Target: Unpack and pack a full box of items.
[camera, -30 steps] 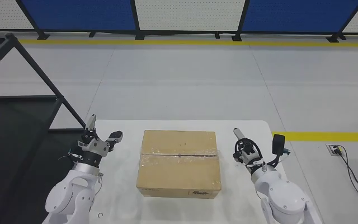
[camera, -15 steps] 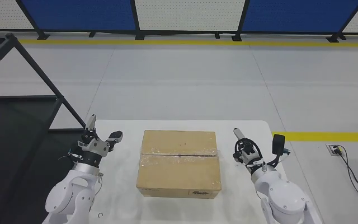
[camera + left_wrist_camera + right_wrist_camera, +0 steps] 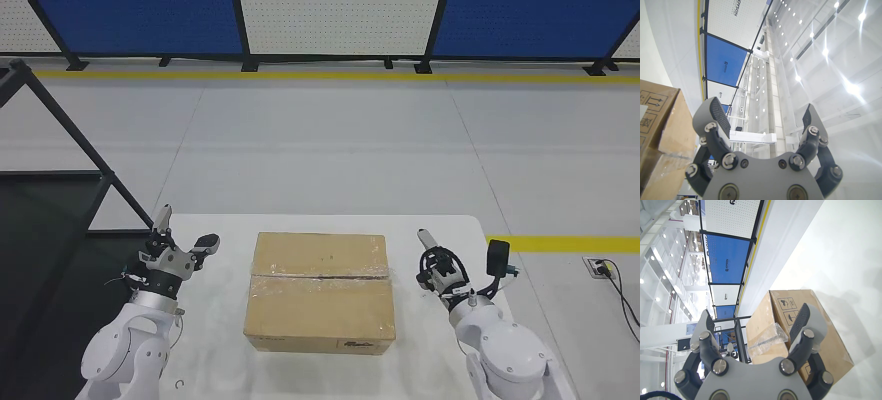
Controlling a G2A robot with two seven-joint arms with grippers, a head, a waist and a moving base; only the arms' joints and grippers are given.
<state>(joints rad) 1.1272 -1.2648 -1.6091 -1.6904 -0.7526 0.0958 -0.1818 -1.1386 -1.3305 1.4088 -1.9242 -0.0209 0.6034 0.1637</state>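
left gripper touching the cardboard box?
Apart. The top view shows bare white table between the left gripper and the taped cardboard box; the gripper is open and holds nothing.

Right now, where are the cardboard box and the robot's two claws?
cardboard box (image 3: 320, 310): top view, on the near half of its lid.
left claw (image 3: 762, 108): left wrist view, midway between its open fingertips.
right claw (image 3: 755, 309): right wrist view, midway between its open fingertips.
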